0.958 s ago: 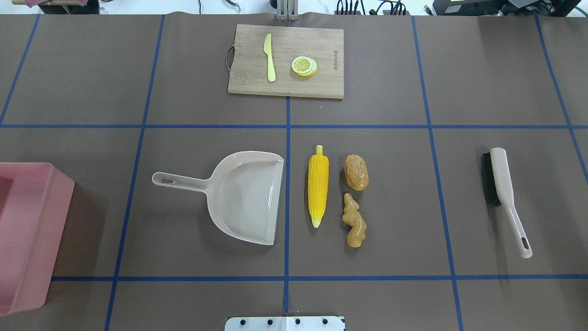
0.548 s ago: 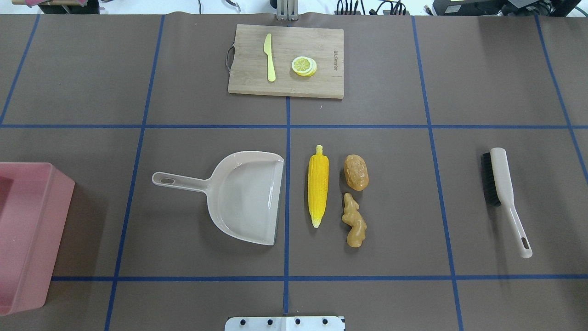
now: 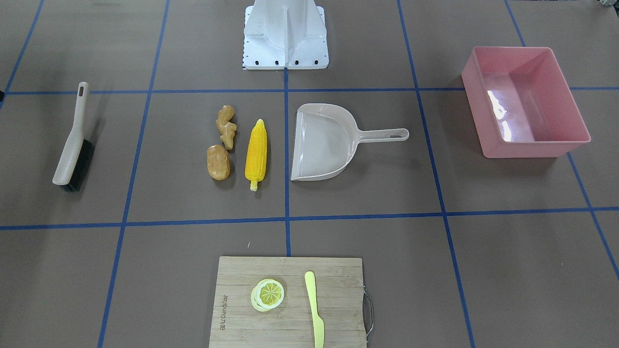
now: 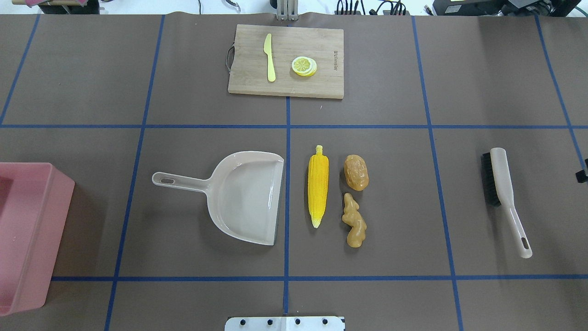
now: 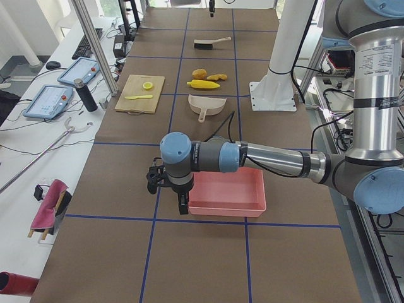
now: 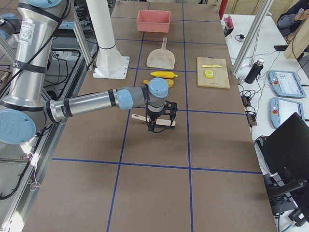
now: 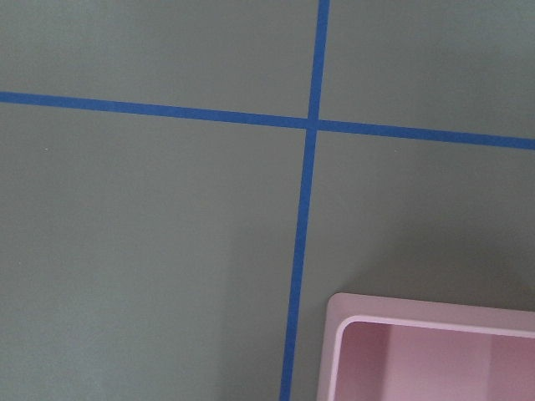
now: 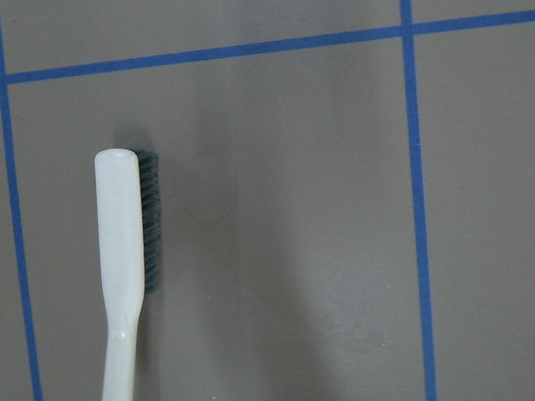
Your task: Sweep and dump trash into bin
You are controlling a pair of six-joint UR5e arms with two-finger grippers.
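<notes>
The trash lies mid-table in the overhead view: a yellow corn cob (image 4: 318, 191), a brown potato (image 4: 356, 172) and a tan ginger root (image 4: 354, 220), just right of the beige dustpan (image 4: 248, 197). The pink bin (image 4: 36, 230) stands at the left edge; its corner (image 7: 435, 311) shows in the left wrist view. My left gripper (image 5: 167, 189) hangs beside the bin's outer side; it is open. Over the brush (image 8: 121, 242) hovers my right gripper (image 6: 161, 126), seen overhead only as a dark sliver (image 4: 582, 176); it is also open.
A wooden cutting board (image 4: 317, 37) at the far middle carries a pale yellow knife (image 4: 269, 57) and lemon slices (image 4: 303, 65). The brush (image 4: 503, 184) lies at the right, bristles toward the trash. Blue tape lines grid the brown table.
A dark part of the right gripper has come into the overhead view at the right edge, beside the brush. Nothing on the table has moved.
</notes>
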